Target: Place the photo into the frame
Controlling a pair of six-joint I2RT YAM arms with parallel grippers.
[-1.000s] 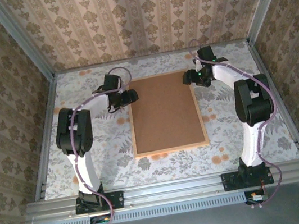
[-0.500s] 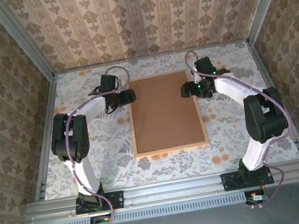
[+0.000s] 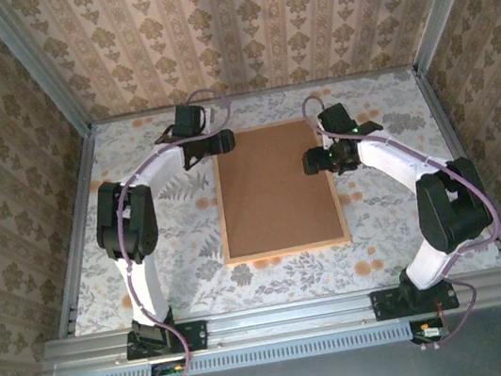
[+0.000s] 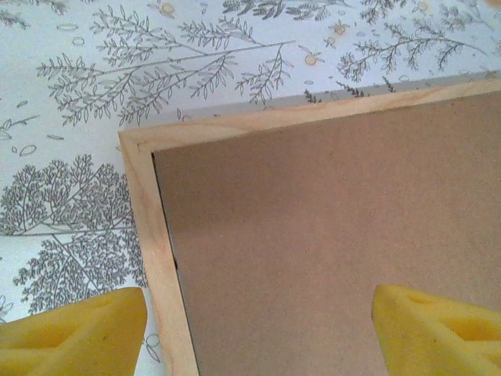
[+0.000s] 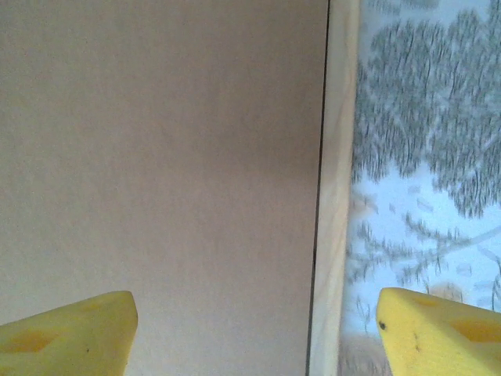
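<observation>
Left tool (image 3: 222,140) spread wide, empty, over frame (image 3: 286,251) corner | right tool (image 3: 315,161) spread wide, empty, astride frame edge

Overhead camera looks down; wrist cameras sit close above the frame (image 3: 277,203).

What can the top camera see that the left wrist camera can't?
Top camera: the whole frame lying flat, its brown board facing up, the left arm and right arm reaching to its edges, and the wallpapered walls. Left wrist camera: one frame corner up close, its wood grain, and two yellow fingertips of open jaws, one over the leafy tablecloth, one over the board. Both: frame, board and tablecloth.
</observation>
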